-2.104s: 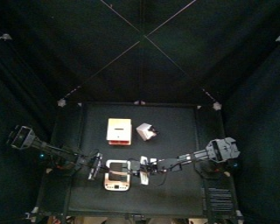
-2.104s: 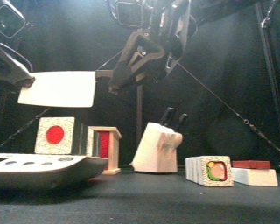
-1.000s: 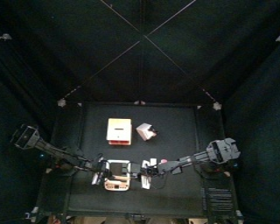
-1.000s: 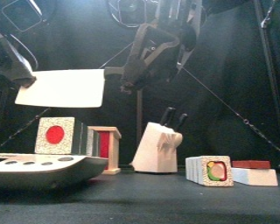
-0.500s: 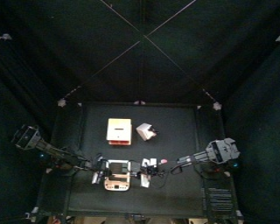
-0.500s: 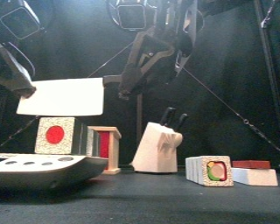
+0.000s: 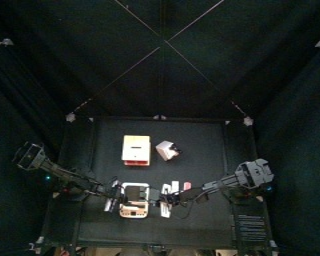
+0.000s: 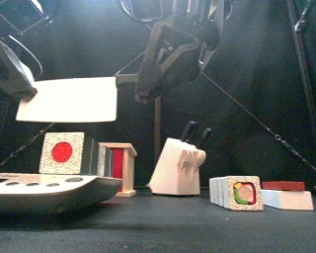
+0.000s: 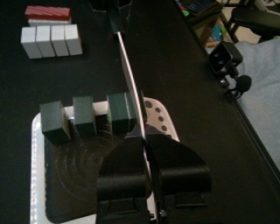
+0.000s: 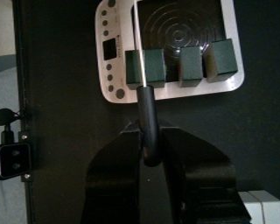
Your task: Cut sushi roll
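Note:
The sushi roll (image 9: 84, 115) lies on a white toy cooktop (image 9: 78, 166) as three dark green chunks in a row (image 10: 181, 66). In the front view its end (image 8: 118, 166) shows on the cooktop (image 8: 36, 190). A white-bladed knife (image 8: 68, 99) hangs level above it. My right gripper (image 10: 149, 153) is shut on the black handle (image 10: 146, 114). My left gripper (image 9: 154, 153) is shut on the blade's far end. Seen edge-on, the blade (image 9: 130, 79) crosses over the end chunk. From above, both grippers (image 7: 112, 193) (image 7: 170, 193) flank the cooktop (image 7: 133, 210).
The speckled white face with a red circle (image 8: 62, 151) is the roll's end, on the cooktop. To its right is a knife block (image 8: 178, 165). Further sushi pieces (image 8: 237, 193) and a red-topped white piece (image 8: 290, 195) sit on the table at the front right.
The knife shifted towards the front over the past two seconds, dipped half a second ago, and has since risen slightly. Both grippers kept their hold. The roll has not moved.

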